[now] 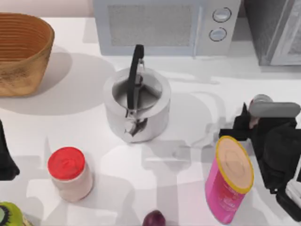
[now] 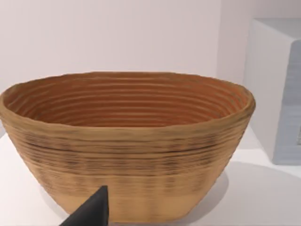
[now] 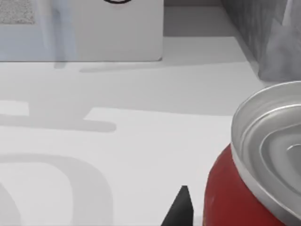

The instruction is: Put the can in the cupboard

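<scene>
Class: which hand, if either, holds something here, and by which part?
It cannot be told: the right hand is at the can, but no grip is visible.

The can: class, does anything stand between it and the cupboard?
Nothing visible does. The can stands at the table's right by the right gripper, and bare table runs from it to the cupboard at the far right corner. The microwave sits left of that path.

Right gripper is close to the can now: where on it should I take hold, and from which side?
Grip the can around its red side wall, below the silver top. It stands upright and is slim and round, so opposed fingers on the wall should seat well. Come in level from the right gripper's own side, the table's right; the pink canister stands just in front. The left gripper is parked facing the basket.
</scene>
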You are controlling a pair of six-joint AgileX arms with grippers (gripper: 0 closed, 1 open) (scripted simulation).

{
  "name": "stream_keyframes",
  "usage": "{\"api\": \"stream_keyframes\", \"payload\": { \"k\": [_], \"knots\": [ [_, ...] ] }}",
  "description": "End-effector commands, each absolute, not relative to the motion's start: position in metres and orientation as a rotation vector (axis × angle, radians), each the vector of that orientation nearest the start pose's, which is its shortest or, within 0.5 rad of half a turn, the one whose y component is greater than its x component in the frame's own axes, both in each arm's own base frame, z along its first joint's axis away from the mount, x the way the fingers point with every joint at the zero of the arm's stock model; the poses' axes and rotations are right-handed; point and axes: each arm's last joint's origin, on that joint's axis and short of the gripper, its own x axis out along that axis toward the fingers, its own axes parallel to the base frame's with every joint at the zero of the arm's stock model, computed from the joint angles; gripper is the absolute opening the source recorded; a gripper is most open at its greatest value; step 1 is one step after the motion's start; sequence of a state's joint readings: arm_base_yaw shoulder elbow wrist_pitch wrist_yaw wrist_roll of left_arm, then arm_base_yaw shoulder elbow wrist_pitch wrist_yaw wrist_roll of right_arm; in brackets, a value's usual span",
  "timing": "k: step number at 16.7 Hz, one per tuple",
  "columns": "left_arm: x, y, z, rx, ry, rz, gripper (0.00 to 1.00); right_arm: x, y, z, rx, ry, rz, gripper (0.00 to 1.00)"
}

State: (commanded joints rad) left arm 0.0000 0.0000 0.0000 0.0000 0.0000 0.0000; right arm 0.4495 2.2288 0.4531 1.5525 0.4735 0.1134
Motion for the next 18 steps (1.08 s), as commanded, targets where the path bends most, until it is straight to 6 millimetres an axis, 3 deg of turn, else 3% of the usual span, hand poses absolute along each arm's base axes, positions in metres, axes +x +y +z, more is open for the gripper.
{"api": "stream_keyframes", "payload": {
  "k": [2, 12, 18],
  "knots": [
    [0.106, -0.001, 0.160, 0.000, 0.000, 0.000, 1.00, 0.265, 0.114, 0.035, 0.003, 0.194, -0.011, 0.00],
    [0.106, -0.001, 0.160, 0.000, 0.000, 0.000, 1.00, 0.266, 0.115, 0.038, 0.005, 0.192, -0.008, 0.00],
    [0.106, -0.001, 0.160, 0.000, 0.000, 0.000, 1.00, 0.278, 0.122, 0.085, 0.006, 0.180, -0.002, 0.00]
  ]
}}
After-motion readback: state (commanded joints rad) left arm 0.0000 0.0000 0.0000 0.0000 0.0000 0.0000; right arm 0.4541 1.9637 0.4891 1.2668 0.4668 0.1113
